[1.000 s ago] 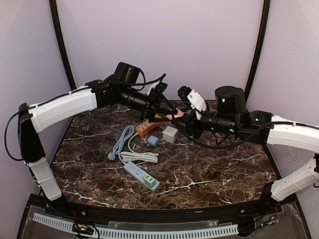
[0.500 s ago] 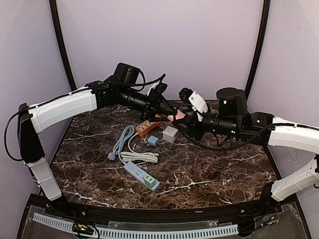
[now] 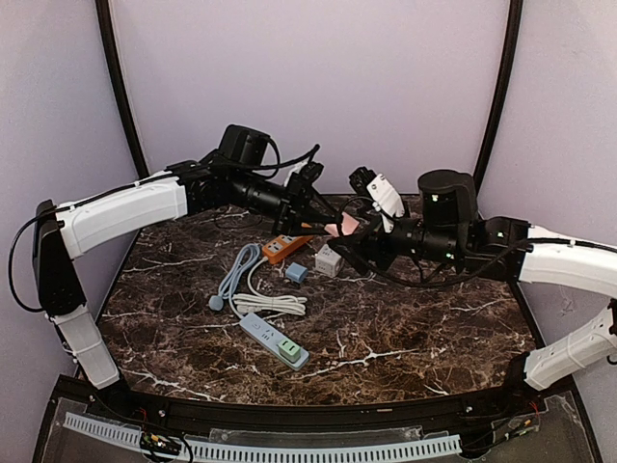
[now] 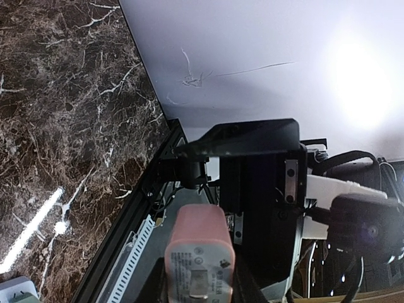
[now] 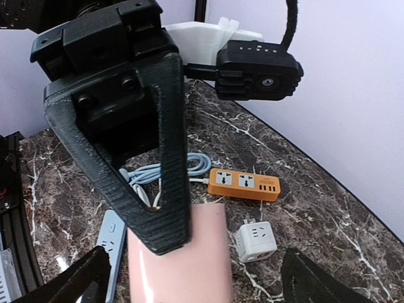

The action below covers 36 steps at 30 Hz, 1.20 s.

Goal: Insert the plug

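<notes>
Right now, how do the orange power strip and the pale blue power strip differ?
The orange power strip lies far back on the table; the pale blue power strip lies nearer the front. The orange one's sockets look bare in the right wrist view; the blue one carries a green piece at its near end. Both lie flat.

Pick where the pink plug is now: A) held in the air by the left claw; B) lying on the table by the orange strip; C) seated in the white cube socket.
A: the pink plug sits pinched in the left claw, clear above the marble table.
</notes>
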Each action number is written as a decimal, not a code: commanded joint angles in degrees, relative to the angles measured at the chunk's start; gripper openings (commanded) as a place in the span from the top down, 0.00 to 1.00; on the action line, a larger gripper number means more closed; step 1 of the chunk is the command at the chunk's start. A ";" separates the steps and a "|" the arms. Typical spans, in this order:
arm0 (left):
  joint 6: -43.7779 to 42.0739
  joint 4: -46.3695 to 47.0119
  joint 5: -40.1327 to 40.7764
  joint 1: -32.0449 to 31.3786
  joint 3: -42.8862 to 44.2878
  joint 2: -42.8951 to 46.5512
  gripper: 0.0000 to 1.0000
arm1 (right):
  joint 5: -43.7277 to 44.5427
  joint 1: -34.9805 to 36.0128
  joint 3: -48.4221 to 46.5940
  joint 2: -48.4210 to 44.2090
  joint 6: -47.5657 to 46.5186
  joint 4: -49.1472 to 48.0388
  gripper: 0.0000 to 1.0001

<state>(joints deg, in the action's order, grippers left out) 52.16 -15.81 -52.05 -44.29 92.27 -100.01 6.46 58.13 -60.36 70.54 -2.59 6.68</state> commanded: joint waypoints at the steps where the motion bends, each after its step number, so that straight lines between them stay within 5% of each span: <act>1: -1.50 -0.12 -0.06 0.39 -1.09 3.79 0.99 | 4.68 0.19 -0.72 -1.73 4.41 1.28 0.02; 8: -3.85 -0.16 1.56 2.37 -1.66 5.37 0.99 | 2.74 -2.73 -1.56 -4.27 12.79 6.11 0.01; 19: -1.26 12.66 4.31 7.27 -4.77 7.34 0.99 | -30.94 -21.58 -13.03 1.78 35.06 11.67 0.01; 24: 1.61 21.32 7.84 7.33 -6.97 7.91 0.99 | -38.76 -25.12 -16.32 4.51 43.48 11.14 0.01; 36: 11.24 31.39 9.55 7.23 -8.74 4.97 0.99 | -52.32 -26.82 -14.16 8.11 60.04 -6.14 0.13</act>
<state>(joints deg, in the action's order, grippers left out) 58.11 9.15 -42.63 -36.88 85.17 -94.98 -40.36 31.53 -75.85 78.13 49.76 10.72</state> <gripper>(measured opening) 0.226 0.895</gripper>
